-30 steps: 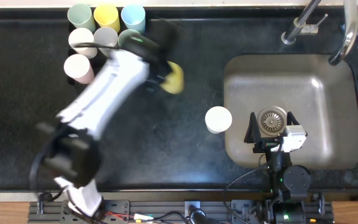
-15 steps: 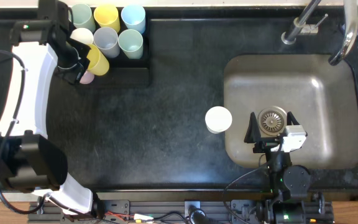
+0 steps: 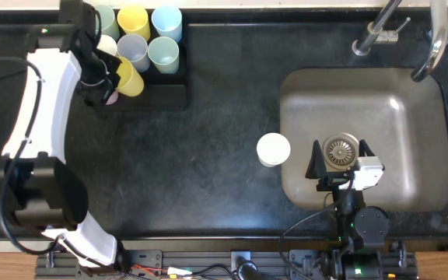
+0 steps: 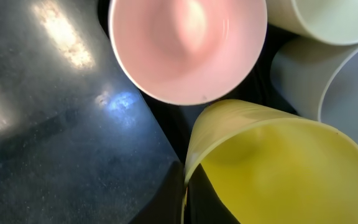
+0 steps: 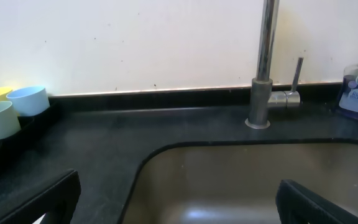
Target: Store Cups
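Placing step: the left gripper (image 3: 102,76), clamped on a tilted yellow cup (image 3: 129,78), hangs over the tray (image 3: 169,96) at the surface's (image 3: 208,179) ten o'clock, beside the pink cup (image 4: 188,46). Next, it likely needs to upright the cup into a free slot.

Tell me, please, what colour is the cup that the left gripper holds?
Yellow. The cup shows best in the left wrist view.

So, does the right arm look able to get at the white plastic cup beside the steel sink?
Probably yes: the white plastic cup stands alone on bare black counter, close beside the open, empty right gripper, with nothing between them.
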Action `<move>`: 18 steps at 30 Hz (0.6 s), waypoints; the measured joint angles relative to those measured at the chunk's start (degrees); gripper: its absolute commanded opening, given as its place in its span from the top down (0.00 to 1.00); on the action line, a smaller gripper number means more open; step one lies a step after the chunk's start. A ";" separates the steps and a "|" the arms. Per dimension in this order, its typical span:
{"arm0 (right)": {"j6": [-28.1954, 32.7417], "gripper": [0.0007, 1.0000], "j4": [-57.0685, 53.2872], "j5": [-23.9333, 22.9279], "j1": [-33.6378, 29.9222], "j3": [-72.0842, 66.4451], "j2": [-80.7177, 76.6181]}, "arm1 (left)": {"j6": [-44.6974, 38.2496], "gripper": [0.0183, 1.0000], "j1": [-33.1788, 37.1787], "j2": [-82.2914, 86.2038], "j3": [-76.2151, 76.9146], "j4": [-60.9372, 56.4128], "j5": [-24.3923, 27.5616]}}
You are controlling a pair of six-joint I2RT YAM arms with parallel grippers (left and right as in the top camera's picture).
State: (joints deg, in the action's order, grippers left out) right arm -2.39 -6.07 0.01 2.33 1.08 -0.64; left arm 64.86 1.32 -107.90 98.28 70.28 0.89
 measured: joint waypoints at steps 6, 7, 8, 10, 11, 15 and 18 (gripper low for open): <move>0.00 0.00 0.00 0.02 0.00 0.00 0.00 | 0.00 0.98 -1.66 -2.62 0.00 -0.02 -1.42; 0.00 0.00 0.02 0.04 0.00 0.00 0.00 | 0.00 0.98 -1.79 -2.95 0.00 -0.02 -1.84; 0.02 0.00 0.00 0.04 0.00 0.00 0.00 | 0.00 0.98 -2.01 -3.32 0.00 -0.04 -2.36; 0.00 0.00 0.07 0.02 0.00 0.00 0.00 | 0.02 0.98 -2.10 -3.69 0.00 -0.07 -3.30; 0.02 0.00 0.00 0.04 0.00 0.00 0.00 | 0.02 0.98 -2.10 -3.78 0.00 -0.22 -3.82; 0.00 0.00 0.04 0.04 0.00 0.00 0.00 | 0.20 0.98 -2.10 -4.11 0.00 -1.73 -5.29; 0.00 0.00 0.02 0.02 0.00 0.00 0.00 | 0.17 0.98 -2.10 -5.03 0.00 -2.58 -5.64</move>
State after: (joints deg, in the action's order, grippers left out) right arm -2.39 -6.04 0.03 2.33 1.08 -0.64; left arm 65.04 -0.78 -112.92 98.28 67.70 -4.75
